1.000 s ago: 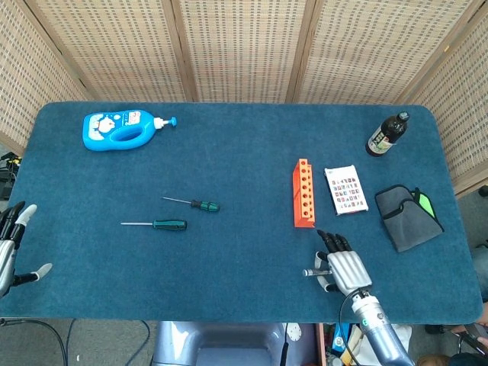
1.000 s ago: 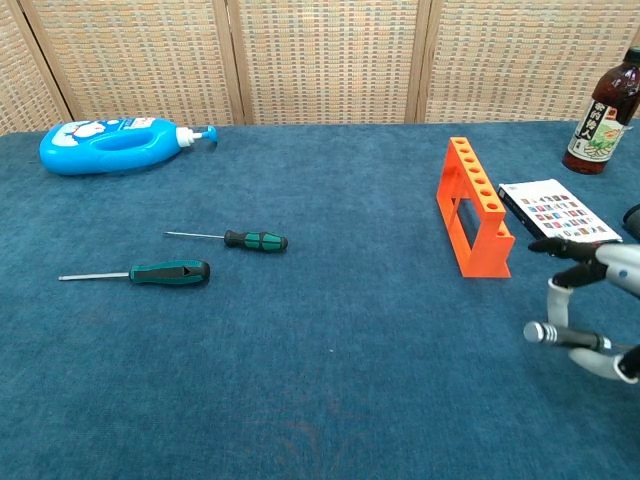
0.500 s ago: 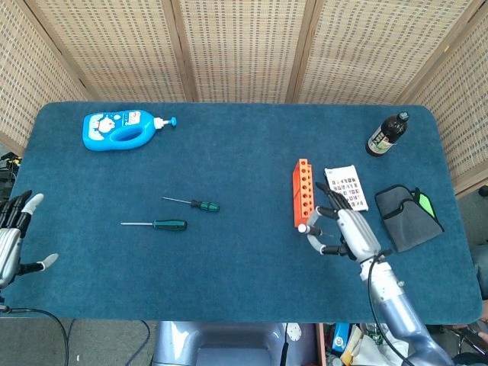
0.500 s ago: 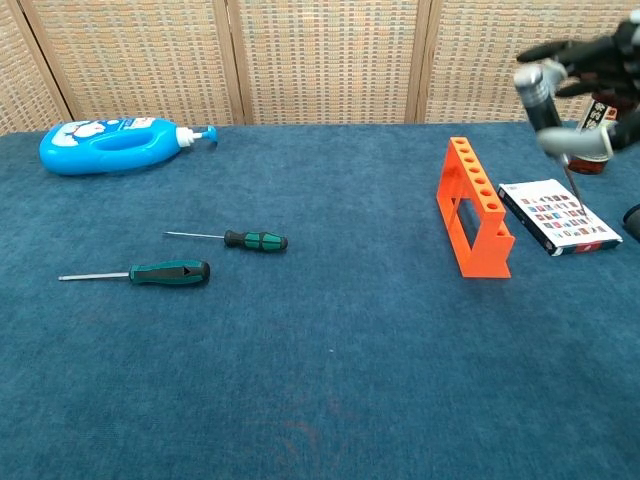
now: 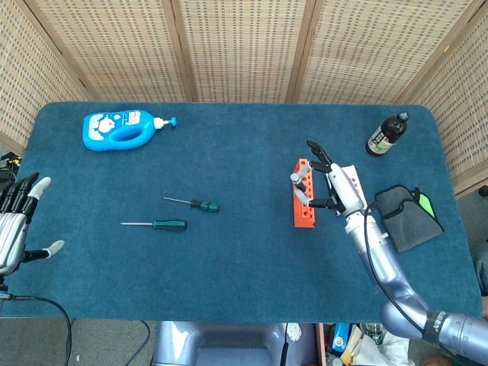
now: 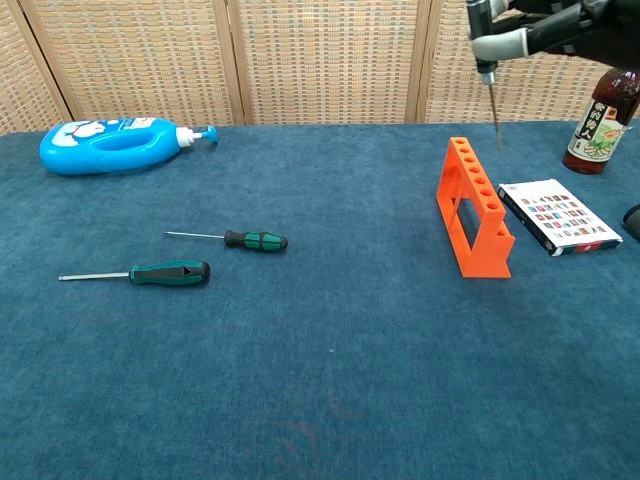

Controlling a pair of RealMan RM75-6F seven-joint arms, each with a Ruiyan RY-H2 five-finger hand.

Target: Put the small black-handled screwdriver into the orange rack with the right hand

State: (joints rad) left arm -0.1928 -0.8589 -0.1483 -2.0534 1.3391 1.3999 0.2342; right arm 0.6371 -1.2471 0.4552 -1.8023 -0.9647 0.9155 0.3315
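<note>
Orange rack [image 6: 474,207] sits below right hand's [image 5: 333,187] raised screwdriver [image 6: 492,95].

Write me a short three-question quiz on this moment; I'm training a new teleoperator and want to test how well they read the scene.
1. True or false: the small black-handled screwdriver already sits in a hole of the orange rack.
2. Which object lies immediately beside the rack, between it and the grey pouch? A) blue detergent bottle B) card box C) dark glass bottle
3. How many green-handled screwdrivers lie on the table?

Key
1. False: the right hand holds it shaft down, tip above the rack.
2. B
3. Two.
</note>
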